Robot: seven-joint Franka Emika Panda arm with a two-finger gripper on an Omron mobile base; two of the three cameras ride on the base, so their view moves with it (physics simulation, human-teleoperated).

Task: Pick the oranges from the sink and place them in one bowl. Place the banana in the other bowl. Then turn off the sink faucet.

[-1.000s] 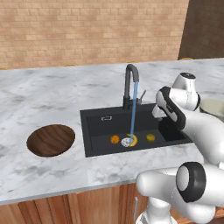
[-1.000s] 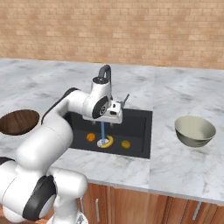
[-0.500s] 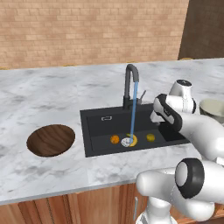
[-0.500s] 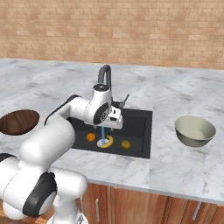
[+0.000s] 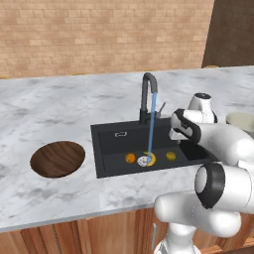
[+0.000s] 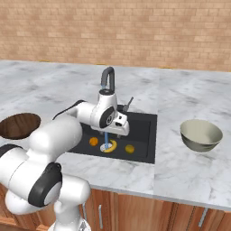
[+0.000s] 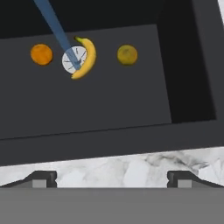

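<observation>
Starting at the far left of the marble counter (image 5: pixel 59 114), the dark wooden bowl (image 5: pixel 57 158) sits empty, well apart from the black sink (image 5: pixel 114 141). On the sink floor three fruits lie in a row. Leftmost is the bright orange (image 7: pixel 42 54), then the round silver drain (image 7: pixel 73 60), with the banana (image 7: pixel 86 58) curled against the drain's right edge. The banana's long axis runs near to far across the basin floor, its inner curve facing left toward the drain and its dark tips at the near and far ends. Right of it, apart from the banana, lies the duller yellow-green orange (image 7: pixel 127 55). A blue stream of water (image 5: pixel 151 124) falls from the arched faucet (image 5: pixel 146 96) at the far rim onto the drain, so the tap is running; its thin lever (image 6: pixel 129 103) sticks up on the right side.

The gripper (image 7: pixel 112 178) hangs above the near right part of the sink, looking down over the near rim, its fingers spread wide and holding nothing. Far right on the counter stands the pale grey-beige bowl (image 6: pixel 201 135), also empty.
</observation>
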